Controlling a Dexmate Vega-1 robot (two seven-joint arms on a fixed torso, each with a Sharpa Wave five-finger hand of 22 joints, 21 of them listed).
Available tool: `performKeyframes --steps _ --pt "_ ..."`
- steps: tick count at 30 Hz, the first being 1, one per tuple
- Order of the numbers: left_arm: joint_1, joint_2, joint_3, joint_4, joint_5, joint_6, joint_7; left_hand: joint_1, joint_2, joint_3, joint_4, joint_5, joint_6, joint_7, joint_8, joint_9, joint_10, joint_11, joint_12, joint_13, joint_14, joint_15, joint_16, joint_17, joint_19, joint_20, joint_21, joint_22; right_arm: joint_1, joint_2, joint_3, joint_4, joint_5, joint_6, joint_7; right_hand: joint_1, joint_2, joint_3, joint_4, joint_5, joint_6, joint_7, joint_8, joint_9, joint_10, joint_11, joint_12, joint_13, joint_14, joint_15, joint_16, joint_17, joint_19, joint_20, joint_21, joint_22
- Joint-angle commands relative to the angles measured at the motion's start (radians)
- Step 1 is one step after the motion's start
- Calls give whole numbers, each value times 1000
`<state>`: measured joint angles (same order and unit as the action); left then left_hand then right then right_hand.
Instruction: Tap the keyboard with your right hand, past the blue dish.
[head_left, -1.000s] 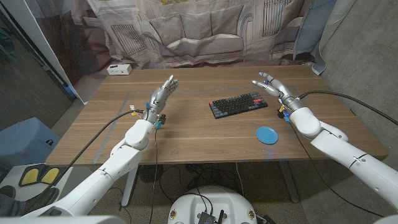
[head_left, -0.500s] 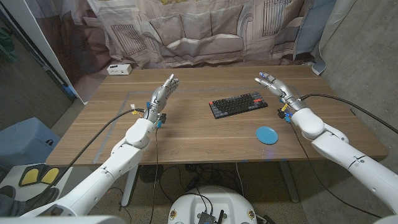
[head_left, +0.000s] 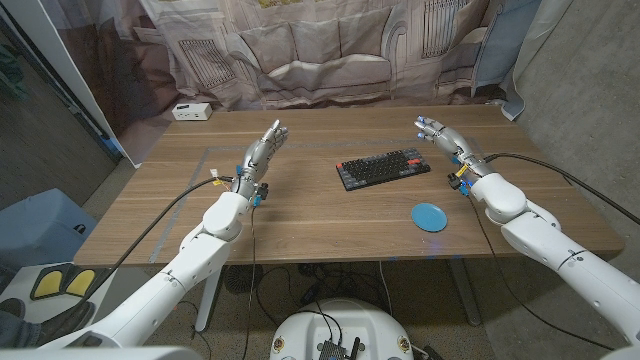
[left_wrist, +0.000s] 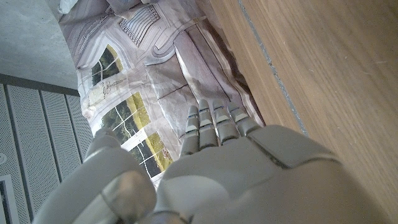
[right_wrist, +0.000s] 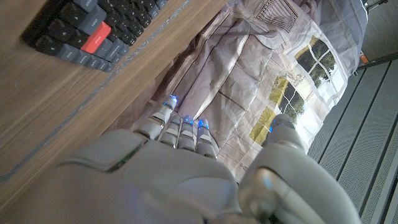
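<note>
Head view from high above, looking down over the whole table (head_left: 300, 215) toward the printed curtain (head_left: 310, 50), each wrist view close behind its own hand, turned, skimming the tabletop toward that curtain, keyboard (head_left: 385, 168) shared by head and right wrist views

White box (head_left: 190, 111) at table's (head_left: 300, 215) far left corner.

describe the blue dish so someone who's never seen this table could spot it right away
Start at the wooden table and find the dark keyboard near its middle. From the keyboard, come toward the robot's side and a little toward its right arm: the blue dish lies there near the table's front edge. It is a small, flat, round disc, the one bright blue thing on the wood.
</note>
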<state>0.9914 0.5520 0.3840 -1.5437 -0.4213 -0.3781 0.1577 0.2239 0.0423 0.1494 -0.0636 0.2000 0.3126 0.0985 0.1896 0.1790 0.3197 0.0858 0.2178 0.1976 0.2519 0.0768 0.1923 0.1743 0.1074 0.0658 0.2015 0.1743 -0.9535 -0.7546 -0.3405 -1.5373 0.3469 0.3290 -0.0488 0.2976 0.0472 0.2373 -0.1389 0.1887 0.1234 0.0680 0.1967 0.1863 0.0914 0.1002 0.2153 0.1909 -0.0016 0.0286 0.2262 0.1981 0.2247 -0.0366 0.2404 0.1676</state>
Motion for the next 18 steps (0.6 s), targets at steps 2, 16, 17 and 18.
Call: performKeyframes --steps 2,16,17,18 --pt "14 12 -11 -17 -2 -4 -2 4 8 2 -6 -3 5 4 3 4 2 4 -1 3 2 -3 -3 6 3 -5 -1 4 -9 14 14 6 111 24 75 -1 -9 -6 -1 0 16 3 12 1 16 2 11 0 7 5 6 3 11 -20 0 2" --pt "23 11 -10 -29 11 2 14 4 8 1 -7 -4 6 4 3 4 3 0 -1 3 3 -4 -2 6 4 -5 -1 4 43 70 21 144 318 33 276 -11 -13 -12 4 -2 13 4 9 1 13 2 6 1 6 4 4 5 11 -19 -5 2" --pt "24 12 -11 -31 10 4 15 4 9 1 -7 -4 6 4 3 4 3 1 -1 3 3 -3 -2 6 4 -4 -1 4 45 77 23 153 330 36 284 -12 -13 -13 5 -2 14 4 9 1 13 3 6 1 6 4 4 5 12 -18 -5 2" --pt "25 12 -11 -32 10 6 15 4 9 1 -7 -4 6 4 3 4 3 1 -1 3 3 -3 -2 6 4 -5 -1 4 48 82 23 163 338 39 293 -13 -14 -13 5 -2 13 3 8 1 13 3 6 1 6 4 4 6 12 -18 -6 2"
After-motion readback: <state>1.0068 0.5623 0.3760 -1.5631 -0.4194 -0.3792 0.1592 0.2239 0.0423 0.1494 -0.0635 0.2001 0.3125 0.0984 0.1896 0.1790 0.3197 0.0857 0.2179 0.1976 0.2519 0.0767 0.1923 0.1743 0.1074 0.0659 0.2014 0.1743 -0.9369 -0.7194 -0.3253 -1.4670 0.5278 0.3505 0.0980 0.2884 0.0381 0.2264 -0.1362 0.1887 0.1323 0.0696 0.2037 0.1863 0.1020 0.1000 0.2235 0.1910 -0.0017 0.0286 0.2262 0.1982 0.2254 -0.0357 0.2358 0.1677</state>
